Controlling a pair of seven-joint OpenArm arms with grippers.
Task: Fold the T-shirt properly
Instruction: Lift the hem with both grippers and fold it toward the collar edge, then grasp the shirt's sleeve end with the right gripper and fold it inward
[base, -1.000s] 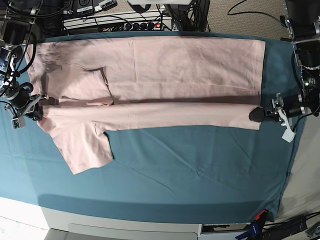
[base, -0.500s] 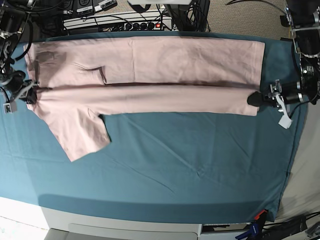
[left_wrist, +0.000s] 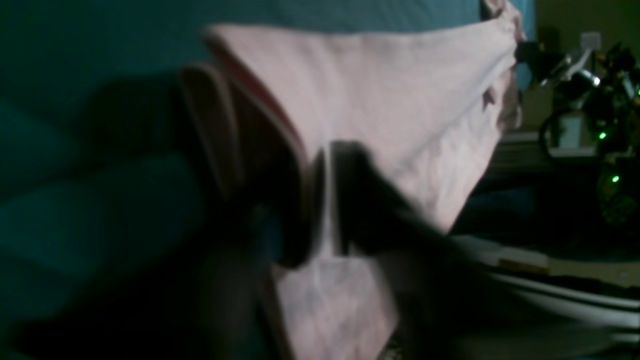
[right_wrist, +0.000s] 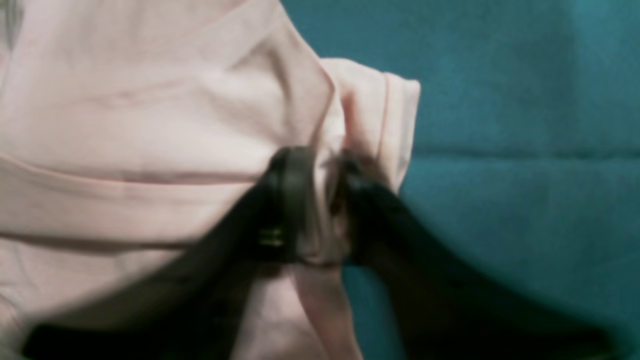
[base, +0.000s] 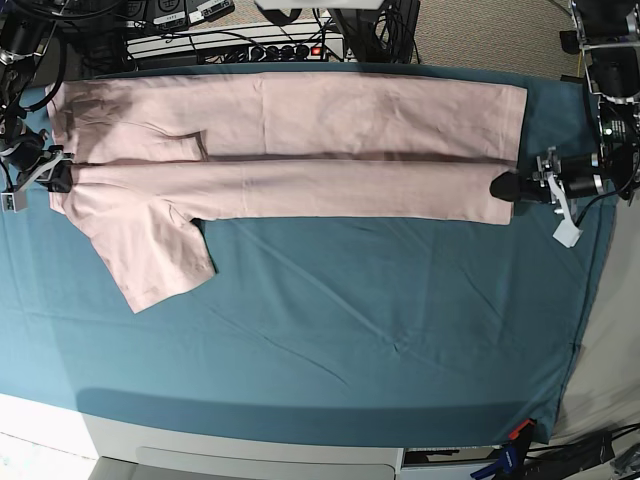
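Teal cloth (base: 350, 330) | claws (left (base: 510, 187), right (base: 55, 176)) pinch T-shirt (base: 300, 150) ends

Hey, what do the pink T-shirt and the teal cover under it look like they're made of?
T-shirt: looks like soft matte cotton knit; it drapes limp, creases softly, and has stitched hems. Teal cover: seems a thin matte woven cloth, with shallow wrinkles and fold lines, no shine.
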